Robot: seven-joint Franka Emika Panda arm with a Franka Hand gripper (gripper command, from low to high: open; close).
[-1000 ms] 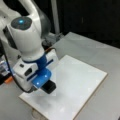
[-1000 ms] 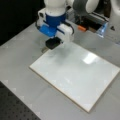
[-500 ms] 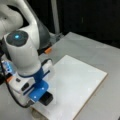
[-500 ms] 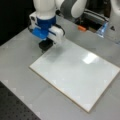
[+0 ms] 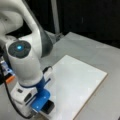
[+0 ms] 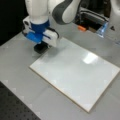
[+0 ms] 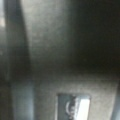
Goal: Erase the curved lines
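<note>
White board (image 6: 75, 75): flat on grey tabletop (image 6: 20, 82); hand (image 6: 40, 47) at board's corner, a dark block, seemingly an eraser (image 5: 48, 107), beneath it at the board's edge; grip width cannot be told; curve lines: none discernible on board in both front views, so progress cannot be judged; wrist view dark.
</note>
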